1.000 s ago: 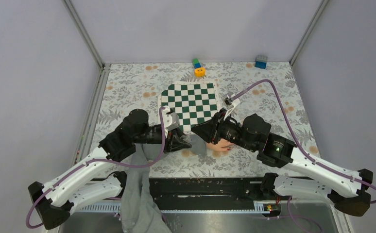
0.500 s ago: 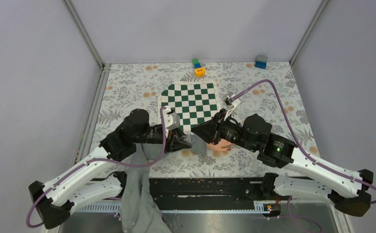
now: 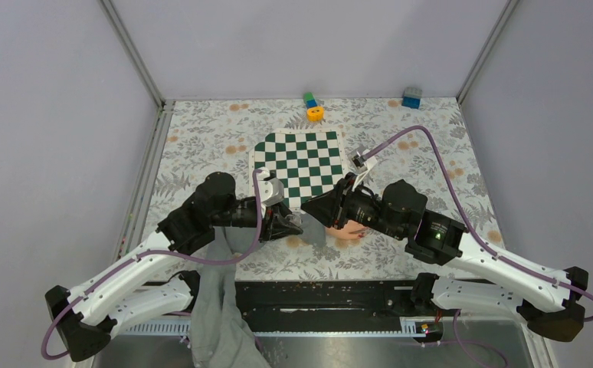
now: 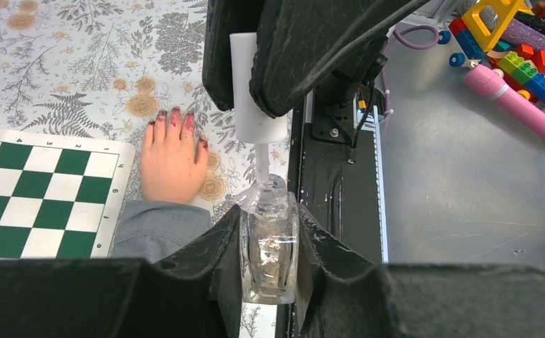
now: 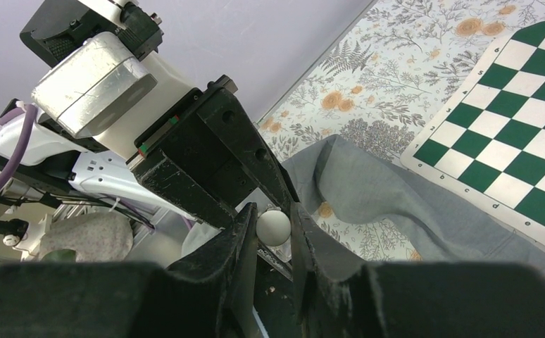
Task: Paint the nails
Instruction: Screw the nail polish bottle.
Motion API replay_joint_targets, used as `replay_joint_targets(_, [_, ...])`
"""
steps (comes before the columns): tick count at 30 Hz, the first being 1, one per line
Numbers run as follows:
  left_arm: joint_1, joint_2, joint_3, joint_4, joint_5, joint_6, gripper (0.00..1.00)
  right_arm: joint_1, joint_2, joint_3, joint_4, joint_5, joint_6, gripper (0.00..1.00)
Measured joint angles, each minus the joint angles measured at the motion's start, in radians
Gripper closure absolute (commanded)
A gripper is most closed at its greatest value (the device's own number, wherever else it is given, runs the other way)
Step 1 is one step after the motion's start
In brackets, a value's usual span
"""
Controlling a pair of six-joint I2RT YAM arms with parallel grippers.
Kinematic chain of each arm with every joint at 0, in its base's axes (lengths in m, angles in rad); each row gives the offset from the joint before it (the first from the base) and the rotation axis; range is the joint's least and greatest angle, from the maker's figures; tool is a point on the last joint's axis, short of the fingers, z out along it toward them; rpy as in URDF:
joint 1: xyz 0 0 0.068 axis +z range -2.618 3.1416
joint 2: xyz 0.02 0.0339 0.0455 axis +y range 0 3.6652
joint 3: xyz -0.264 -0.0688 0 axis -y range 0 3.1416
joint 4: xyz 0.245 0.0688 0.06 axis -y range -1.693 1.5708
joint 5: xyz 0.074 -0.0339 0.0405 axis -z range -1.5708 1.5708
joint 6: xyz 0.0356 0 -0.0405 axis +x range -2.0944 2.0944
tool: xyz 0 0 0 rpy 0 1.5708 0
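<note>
Two arms (image 3: 132,268) stand at the table (image 3: 431,138), one gripper each: the left gripper (image 4: 268,225) and the right gripper (image 5: 273,218). Between them are one clear bottle (image 4: 270,250) and one white brush cap (image 4: 245,91). One pale hand (image 4: 171,165) in one grey sleeve (image 4: 158,229) shows five red-smeared nails (image 4: 176,114). One chequered board (image 3: 303,162) lies at centre. At the table's 12 o'clock edge sit one yellow ring (image 3: 315,113) and one green-and-blue block (image 3: 309,99); at 1 o'clock, one blue block (image 3: 411,97).
</note>
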Motion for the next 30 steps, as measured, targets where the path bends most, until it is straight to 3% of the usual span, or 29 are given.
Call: replay_joint_targets(30, [-0.002,0.000,0.000,0.000,0.000,0.004,1.00,0.000,0.036,0.000,-0.009,-0.062,-0.004,0.93])
